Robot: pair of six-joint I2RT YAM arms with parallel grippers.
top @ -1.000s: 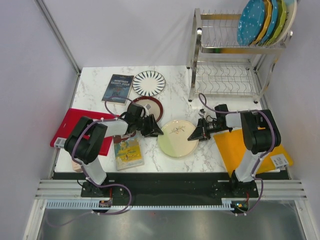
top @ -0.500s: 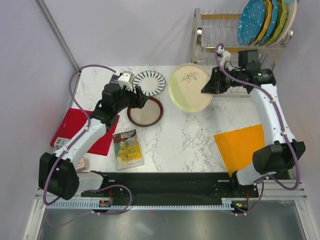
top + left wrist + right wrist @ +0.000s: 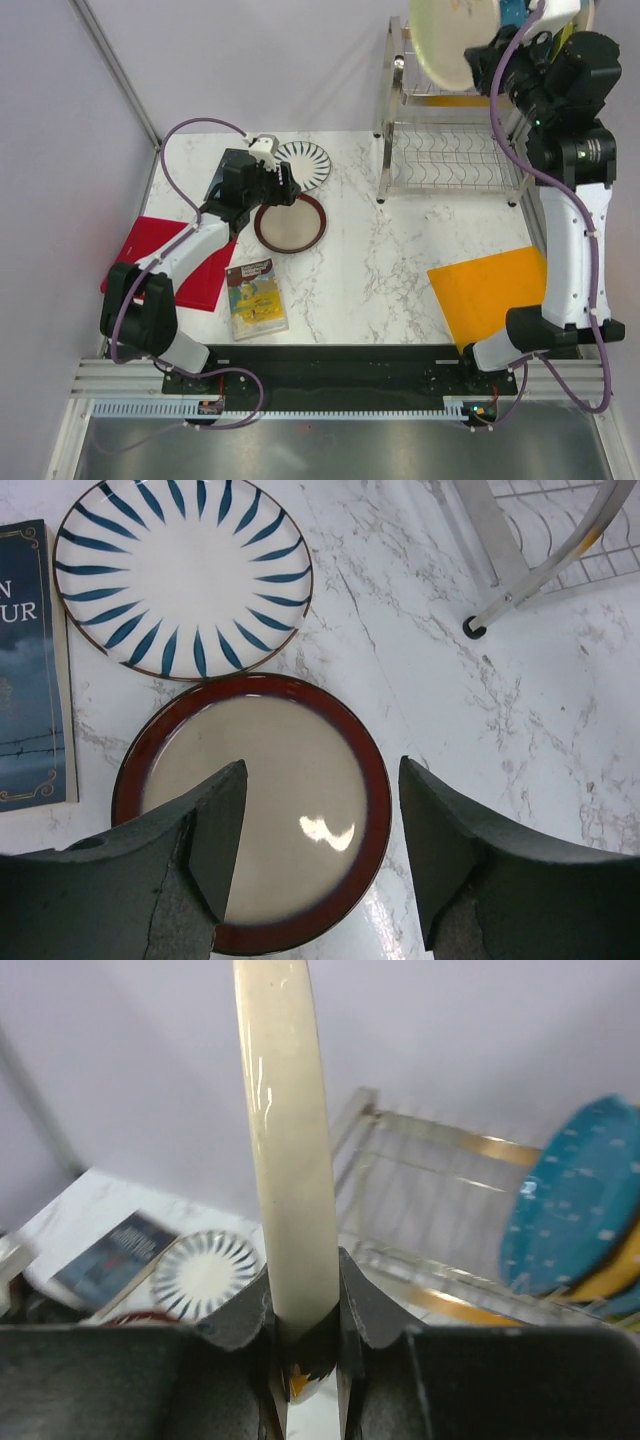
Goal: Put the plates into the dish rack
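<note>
Right wrist: my right claw (image 3: pixel 305 1350) is closed tight on the lower rim of the cream plate (image 3: pixel 287 1160), which stands upright, edge toward me. The dish rack (image 3: pixel 430 1250) upper shelf lies ahead and below, with the teal plate (image 3: pixel 570 1195) slotted at its right.

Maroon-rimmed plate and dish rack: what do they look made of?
The maroon-rimmed plate looks like glazed ceramic: a bright glare spot sits on its beige centre. The dish rack looks like polished steel wire, shiny and silver, though plating is possible.
</note>
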